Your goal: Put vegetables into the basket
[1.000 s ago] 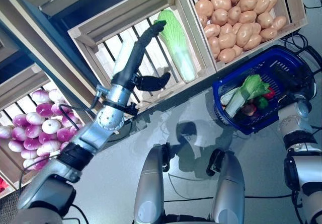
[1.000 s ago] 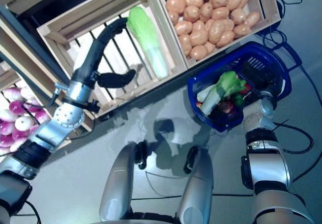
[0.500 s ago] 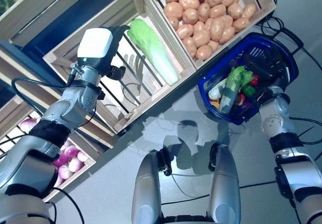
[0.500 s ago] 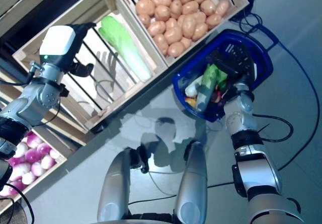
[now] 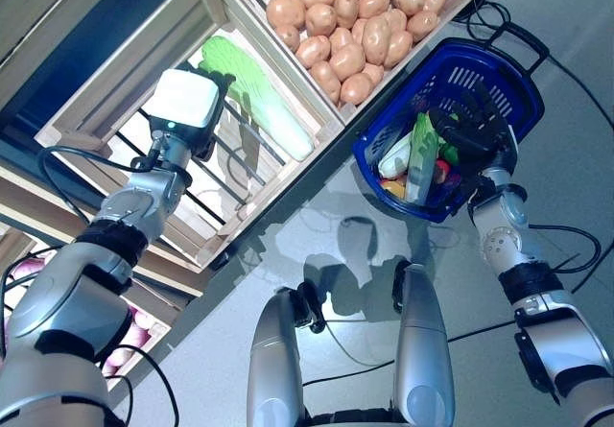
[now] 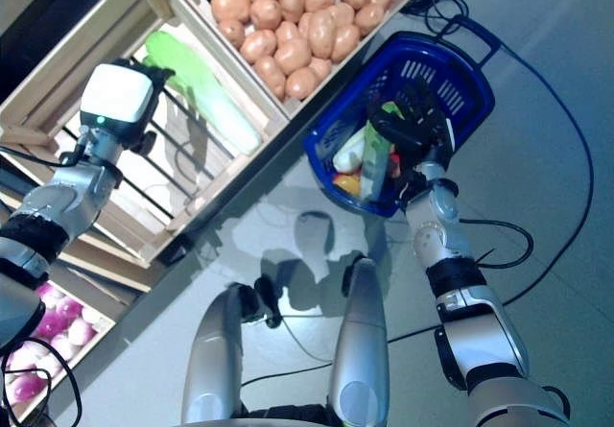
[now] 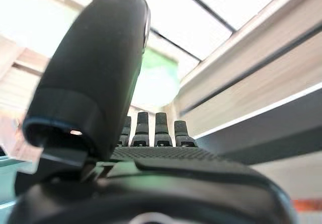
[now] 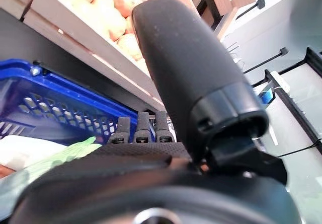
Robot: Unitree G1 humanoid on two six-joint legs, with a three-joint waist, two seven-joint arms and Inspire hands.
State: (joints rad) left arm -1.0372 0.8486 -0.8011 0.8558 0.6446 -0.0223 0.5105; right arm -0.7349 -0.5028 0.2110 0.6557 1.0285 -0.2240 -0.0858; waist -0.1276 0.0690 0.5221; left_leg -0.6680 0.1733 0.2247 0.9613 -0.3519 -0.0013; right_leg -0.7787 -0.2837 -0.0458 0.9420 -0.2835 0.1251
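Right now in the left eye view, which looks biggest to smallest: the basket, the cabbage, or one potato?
1. Basket
2. Cabbage, long but narrower than the basket
3. One potato, clearly the smallest

All three sit at a similar distance from the camera, so the order seems safe.

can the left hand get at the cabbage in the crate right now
Probably yes. The left hand is already inside the slatted crate, fingers straight, with the cabbage just past it and nothing between them.
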